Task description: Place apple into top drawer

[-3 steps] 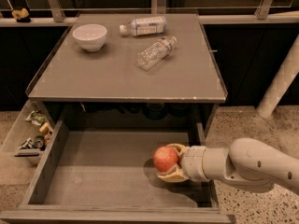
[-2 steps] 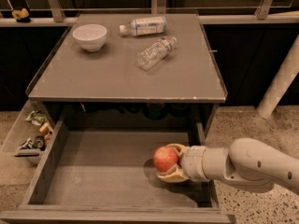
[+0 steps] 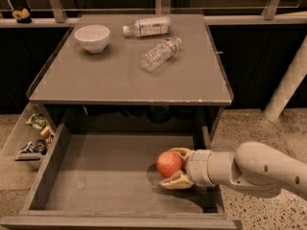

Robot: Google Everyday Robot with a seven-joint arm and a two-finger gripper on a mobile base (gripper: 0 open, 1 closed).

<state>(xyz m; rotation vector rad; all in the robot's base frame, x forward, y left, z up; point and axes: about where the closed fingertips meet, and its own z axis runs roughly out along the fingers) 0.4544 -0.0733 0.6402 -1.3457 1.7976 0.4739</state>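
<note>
The red-orange apple (image 3: 169,164) sits between the two tan fingers of my gripper (image 3: 173,167), which is opening. The gripper reaches in from the right and is letting go of the apple inside the open top drawer (image 3: 96,186), over the right part of its flat grey bottom. I cannot tell whether the apple touches the bottom. The drawer is pulled out wide below the tabletop (image 3: 120,75).
On the tabletop stand a white bowl (image 3: 92,37) and two lying plastic bottles (image 3: 146,27) (image 3: 160,54). A small pale bin with snack clutter (image 3: 31,138) hangs at the left of the drawer. A white post (image 3: 288,85) stands at the right. The arm (image 3: 254,169) crosses the drawer's right wall.
</note>
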